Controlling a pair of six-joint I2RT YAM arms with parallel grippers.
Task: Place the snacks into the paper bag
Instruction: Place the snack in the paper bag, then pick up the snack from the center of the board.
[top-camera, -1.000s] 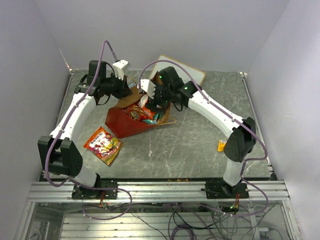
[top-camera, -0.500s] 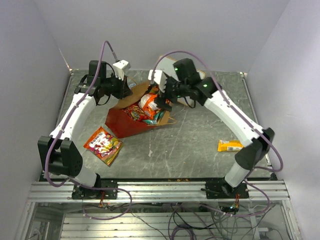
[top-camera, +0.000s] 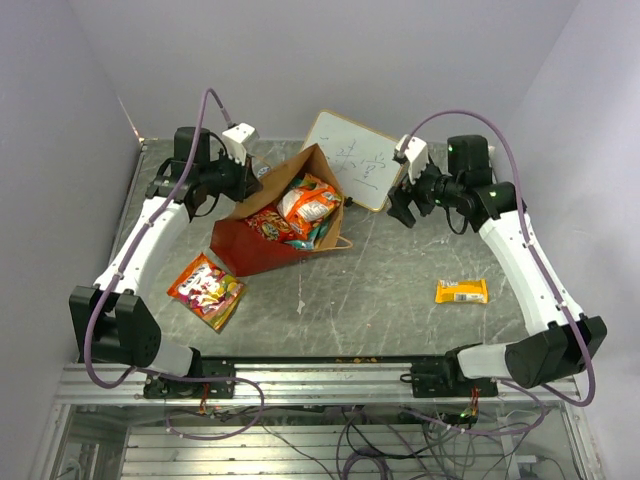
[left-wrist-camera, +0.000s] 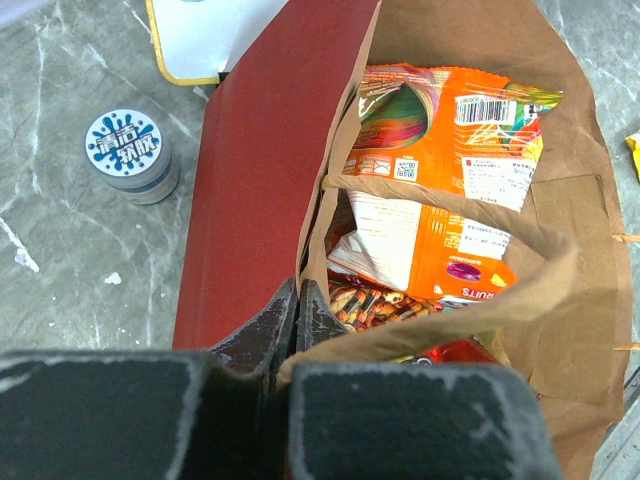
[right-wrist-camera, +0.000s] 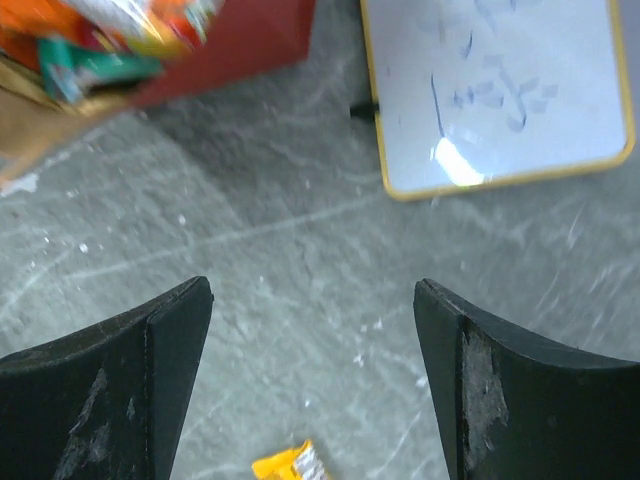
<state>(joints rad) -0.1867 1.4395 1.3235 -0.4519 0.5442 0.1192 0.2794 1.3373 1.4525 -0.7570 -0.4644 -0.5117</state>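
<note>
Left claw pinches the tall red paper bag's rim open; right claw hangs released, empty. Next it probably goes for the small yellow bar, near right.

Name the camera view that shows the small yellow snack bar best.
Top external: the yellow bar lies whole, well to the right of the paper bag. Right wrist catches only its tip at the bottom edge; left wrist gives no clear sight of it.
</note>
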